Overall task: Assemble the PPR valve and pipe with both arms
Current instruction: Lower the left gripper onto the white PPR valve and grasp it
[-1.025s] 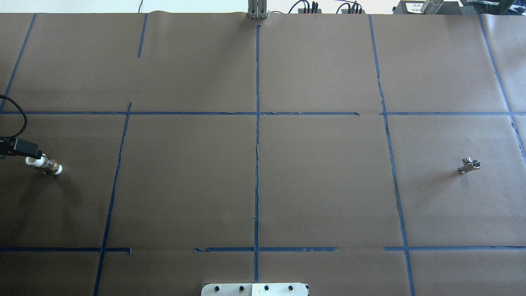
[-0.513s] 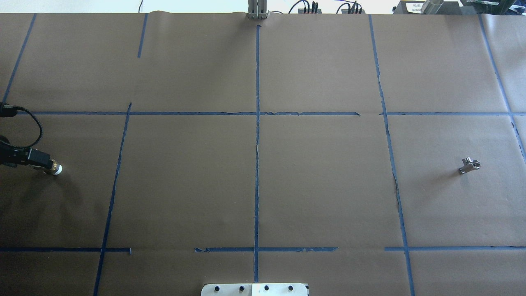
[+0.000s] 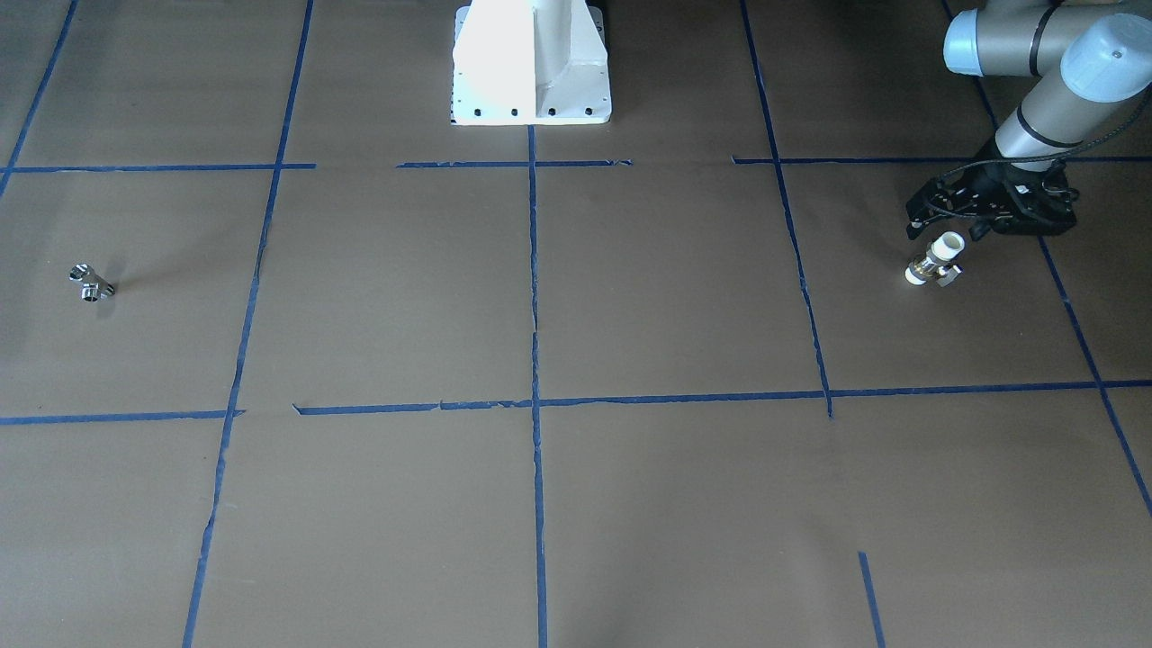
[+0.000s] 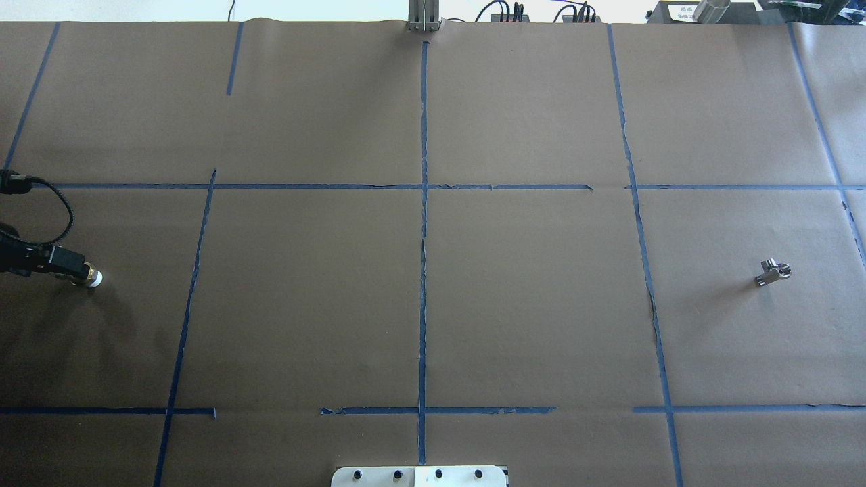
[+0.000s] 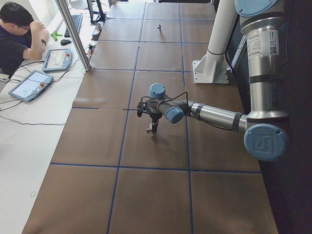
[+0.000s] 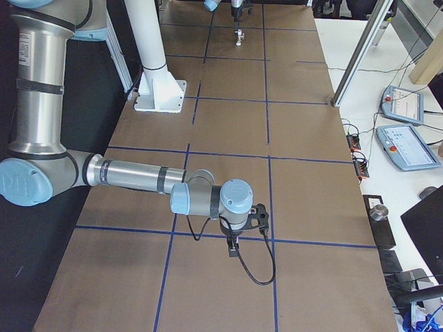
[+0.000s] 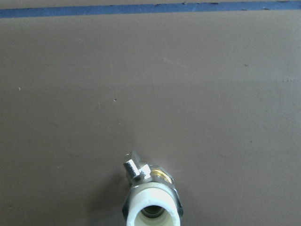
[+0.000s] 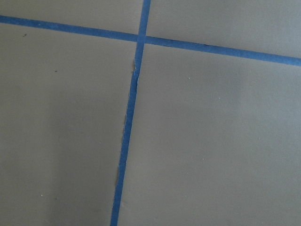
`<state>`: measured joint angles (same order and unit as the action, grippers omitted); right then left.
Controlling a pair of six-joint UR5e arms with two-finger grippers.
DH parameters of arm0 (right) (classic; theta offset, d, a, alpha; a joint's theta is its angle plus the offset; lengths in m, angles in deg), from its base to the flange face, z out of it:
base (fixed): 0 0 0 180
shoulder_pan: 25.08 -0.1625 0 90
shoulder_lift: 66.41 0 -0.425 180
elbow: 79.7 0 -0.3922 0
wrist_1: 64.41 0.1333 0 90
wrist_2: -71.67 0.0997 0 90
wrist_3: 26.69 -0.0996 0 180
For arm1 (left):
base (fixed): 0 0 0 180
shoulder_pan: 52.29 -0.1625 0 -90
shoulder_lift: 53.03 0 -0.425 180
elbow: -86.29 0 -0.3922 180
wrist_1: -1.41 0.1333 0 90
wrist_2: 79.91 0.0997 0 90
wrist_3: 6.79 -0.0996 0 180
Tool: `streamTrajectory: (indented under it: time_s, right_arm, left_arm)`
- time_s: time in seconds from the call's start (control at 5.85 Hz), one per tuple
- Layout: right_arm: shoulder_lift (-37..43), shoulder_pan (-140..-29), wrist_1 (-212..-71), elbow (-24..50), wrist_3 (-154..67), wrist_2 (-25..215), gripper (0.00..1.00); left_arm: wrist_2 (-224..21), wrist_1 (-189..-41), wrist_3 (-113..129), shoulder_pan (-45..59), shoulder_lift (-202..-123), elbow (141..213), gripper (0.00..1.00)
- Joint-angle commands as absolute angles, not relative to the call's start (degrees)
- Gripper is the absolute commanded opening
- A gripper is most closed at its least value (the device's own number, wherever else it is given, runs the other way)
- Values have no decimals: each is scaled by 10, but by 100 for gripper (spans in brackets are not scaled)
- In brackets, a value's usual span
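The PPR valve lies on the brown paper at my left side, with white ends, a brass middle and a metal tab. My left gripper hangs just over its upper white end; its fingers look spread to either side, open. In the overhead view the left gripper covers most of the valve, and only one white end shows. The left wrist view shows the valve at the bottom edge, with no fingers in it. The chrome pipe lies alone far right. My right gripper hangs over a tape crossing; I cannot tell its state.
The white pedestal stands at the robot's edge of the table. Blue tape lines divide the brown paper. A seated operator, tablets and an aluminium post are along the far side.
My left gripper has moved right over the valve and now covers its near white end and brass middle. The valve and the pipe have not moved.
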<state>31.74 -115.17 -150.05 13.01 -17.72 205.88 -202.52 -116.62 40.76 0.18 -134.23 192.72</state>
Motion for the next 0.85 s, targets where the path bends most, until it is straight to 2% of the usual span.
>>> streamTrajectory:
  time_s: [0.0,0.68]
  right_arm:
    - [318,-1152,-1499,130,-177,2059,100]
    - [319,-1152,-1499,131,-176,2061,100]
  left_arm:
    - [-2024,-1165,408,2,-1342,1926,100]
    - [-2012,-1165,403,3,-1343,1923,100]
